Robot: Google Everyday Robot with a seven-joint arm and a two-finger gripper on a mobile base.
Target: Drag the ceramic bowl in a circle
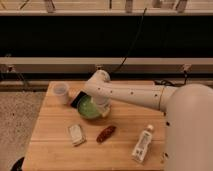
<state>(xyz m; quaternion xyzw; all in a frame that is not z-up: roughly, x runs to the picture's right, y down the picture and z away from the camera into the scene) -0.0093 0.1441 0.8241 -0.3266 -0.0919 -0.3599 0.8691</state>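
The ceramic bowl point(87, 107) is glossy green with a paler inside and sits on the wooden table point(55, 155), left of its middle. My gripper point(104, 109) is at the end of the white arm point(135, 95), which reaches in from the right. It comes down at the bowl's right rim and hides that side of the bowl. A small white cup point(61, 92) stands to the upper left of the bowl.
A black flat object point(76, 99) lies between the cup and the bowl, touching or nearly touching the bowl. A white packet point(76, 134), a brown snack point(106, 133) and a small bottle point(142, 143) lie nearer the front. The robot's white body point(190, 130) fills the right side.
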